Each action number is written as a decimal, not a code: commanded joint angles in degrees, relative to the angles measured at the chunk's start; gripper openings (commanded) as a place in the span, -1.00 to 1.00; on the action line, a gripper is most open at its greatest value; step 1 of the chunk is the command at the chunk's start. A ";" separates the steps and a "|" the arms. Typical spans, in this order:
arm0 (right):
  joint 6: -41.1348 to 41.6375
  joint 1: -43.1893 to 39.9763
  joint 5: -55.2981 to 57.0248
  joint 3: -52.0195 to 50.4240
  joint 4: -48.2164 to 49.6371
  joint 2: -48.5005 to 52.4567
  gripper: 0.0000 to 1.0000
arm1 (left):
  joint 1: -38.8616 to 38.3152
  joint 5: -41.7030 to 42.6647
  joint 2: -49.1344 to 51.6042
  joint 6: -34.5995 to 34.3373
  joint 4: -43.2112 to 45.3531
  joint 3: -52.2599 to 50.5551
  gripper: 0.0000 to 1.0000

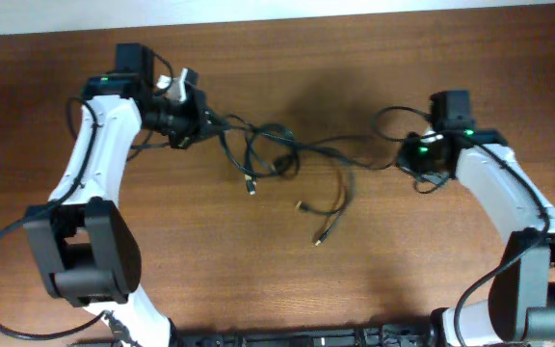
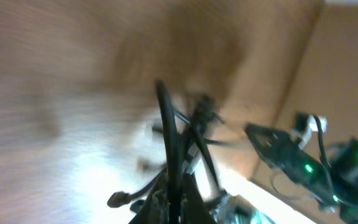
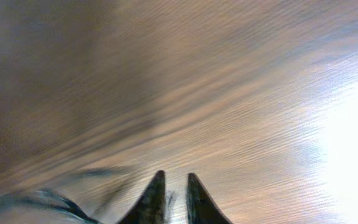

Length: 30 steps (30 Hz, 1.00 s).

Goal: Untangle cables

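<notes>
Left arm (image 1: 99, 145): elbow bent, forearm angled toward centre, wrist turned inward. Left pincer (image 2: 171, 198): closed tight on the cables (image 2: 166, 137). Right arm (image 1: 497, 185): bent, reaching inward. Right pincer (image 3: 173, 190): tips pointing down, narrow gap between them.

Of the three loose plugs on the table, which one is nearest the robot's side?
The right plug, ending the strand that curves down from the right of the tangle. The left plug and middle plug lie farther back, closer to it.
</notes>
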 commanded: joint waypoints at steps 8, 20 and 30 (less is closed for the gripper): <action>-3.52 -3.50 -10.91 0.09 3.96 0.04 -0.17 | 3.15 6.21 -1.92 10.12 -1.27 1.05 -1.00; -33.42 16.72 -40.41 0.09 9.73 0.11 0.17 | -0.61 14.60 -1.92 21.68 -0.70 1.05 -1.00; -33.40 31.23 -30.03 0.07 13.88 1.36 0.17 | -0.61 13.03 -1.92 21.66 -0.50 1.05 -1.00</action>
